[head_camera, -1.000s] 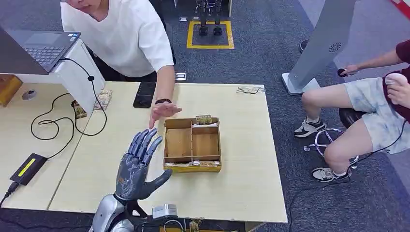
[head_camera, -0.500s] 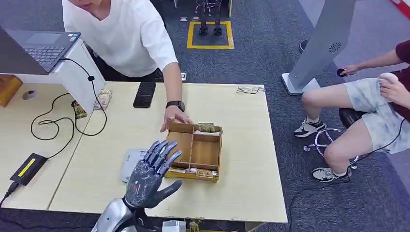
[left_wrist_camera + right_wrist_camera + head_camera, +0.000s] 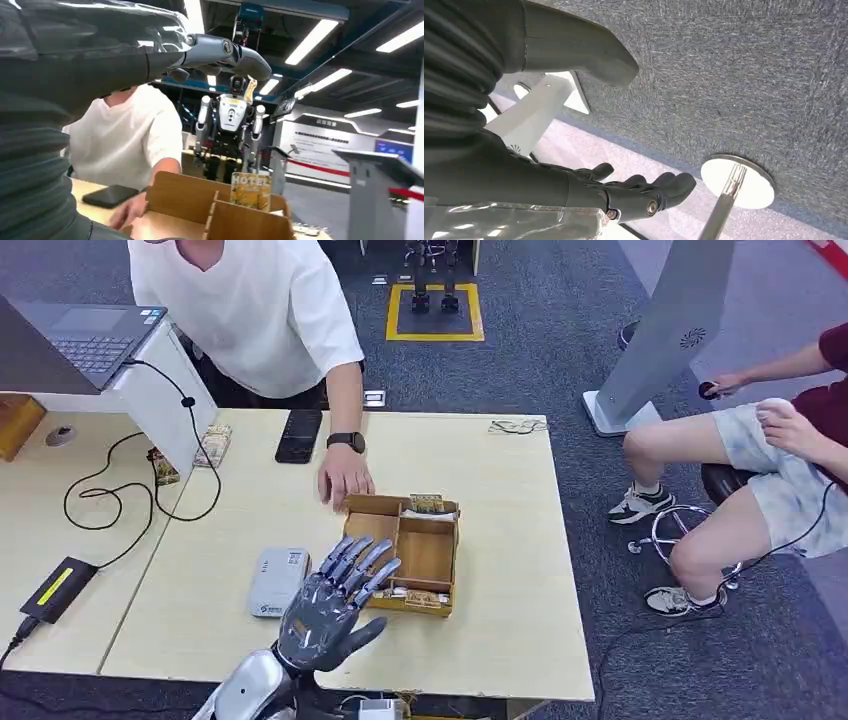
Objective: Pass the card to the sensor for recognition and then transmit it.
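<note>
**Left robot hand shifts over the box's near corner**

Since the earlier frame, the left robot hand (image 3: pixel 335 605) has moved toward the wooden box (image 3: pixel 405 551), and the grey sensor (image 3: pixel 277 581) it covered now lies in plain sight on the bench (image 3: pixel 500 630), just beside the box. Fingers spread, the hand holds nothing, its tips over the box's near corner. A card (image 3: pixel 250 190) printed "HOTEL" in yellow stands upright in the box's far compartment. A person's hand (image 3: pixel 344 480) rests at the box's far corner. The right robot hand (image 3: pixel 624 192) hangs over grey carpet, fingers loosely extended, holding nothing.
</note>
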Robot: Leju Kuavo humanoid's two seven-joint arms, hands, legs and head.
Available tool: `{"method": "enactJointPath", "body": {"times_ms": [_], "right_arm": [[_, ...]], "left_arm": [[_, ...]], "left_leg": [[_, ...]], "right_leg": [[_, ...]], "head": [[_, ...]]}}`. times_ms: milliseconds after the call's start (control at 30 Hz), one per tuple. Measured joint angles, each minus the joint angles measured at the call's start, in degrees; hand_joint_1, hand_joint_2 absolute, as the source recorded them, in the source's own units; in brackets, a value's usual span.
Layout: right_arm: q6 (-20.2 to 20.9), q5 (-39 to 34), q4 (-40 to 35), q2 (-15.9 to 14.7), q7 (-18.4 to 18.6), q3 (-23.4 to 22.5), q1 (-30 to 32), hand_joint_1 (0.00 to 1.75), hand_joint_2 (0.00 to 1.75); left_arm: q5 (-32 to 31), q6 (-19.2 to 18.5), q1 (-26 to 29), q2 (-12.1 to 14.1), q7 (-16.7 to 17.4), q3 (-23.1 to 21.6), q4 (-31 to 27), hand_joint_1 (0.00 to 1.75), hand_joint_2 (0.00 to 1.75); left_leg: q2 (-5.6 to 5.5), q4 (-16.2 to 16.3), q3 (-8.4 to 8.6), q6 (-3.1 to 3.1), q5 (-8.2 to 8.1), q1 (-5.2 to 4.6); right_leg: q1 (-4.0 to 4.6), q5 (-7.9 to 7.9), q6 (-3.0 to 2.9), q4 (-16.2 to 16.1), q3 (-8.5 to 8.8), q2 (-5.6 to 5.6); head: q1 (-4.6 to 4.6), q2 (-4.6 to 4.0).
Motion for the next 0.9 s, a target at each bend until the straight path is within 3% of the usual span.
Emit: {"method": "enactJointPath", "body": {"times_ms": [100,500,600,800,900], "right_arm": [[-0.07,0.0,0.52,-0.24,0.15,0.33,-0.06,0.0,1.75],[-0.07,0.0,1.4,-0.72,0.52,1.29,-0.08,0.0,1.75],[-0.07,0.0,1.53,-0.74,0.68,1.33,-0.06,0.0,1.75],[0.02,0.0,1.6,-0.74,1.01,1.38,-0.01,0.0,1.75],[0.11,0.0,1.2,-0.63,1.2,1.36,0.07,0.0,1.75]], "left_arm": [[-2.83,0.7,-0.74,-0.02,2.13,-0.09,1.65,0.0,1.75],[-5.3,1.18,-1.67,-0.55,4.62,-0.29,5.01,0.0,1.75],[-9.02,1.29,-2.05,-0.61,7.47,-0.29,5.93,0.0,1.75],[-15.86,2.32,-2.46,-1.4,16.23,-0.24,7.76,0.0,1.75],[-16.34,2.38,-2.46,-1.97,18.24,0.0,7.83,0.0,1.75]], "left_leg": [[0.0,0.0,0.0,0.0,0.0,0.0],[0.0,0.0,0.0,0.0,0.0,0.0],[0.0,0.0,0.0,0.0,0.0,0.0],[0.0,0.0,0.0,0.0,0.0,0.0],[-0.01,0.0,-0.01,0.0,0.0,0.0]], "right_leg": [[0.0,0.0,0.0,0.0,0.0,0.0],[0.0,0.0,0.0,0.0,0.0,0.0],[0.0,0.0,0.0,0.0,0.0,0.0],[0.0,0.0,0.0,0.0,0.01,0.0],[0.0,0.0,0.0,0.0,0.0,0.0]], "head": [[0.02,0.0],[0.04,0.0],[0.04,0.0],[0.04,0.0],[0.02,0.0]]}}
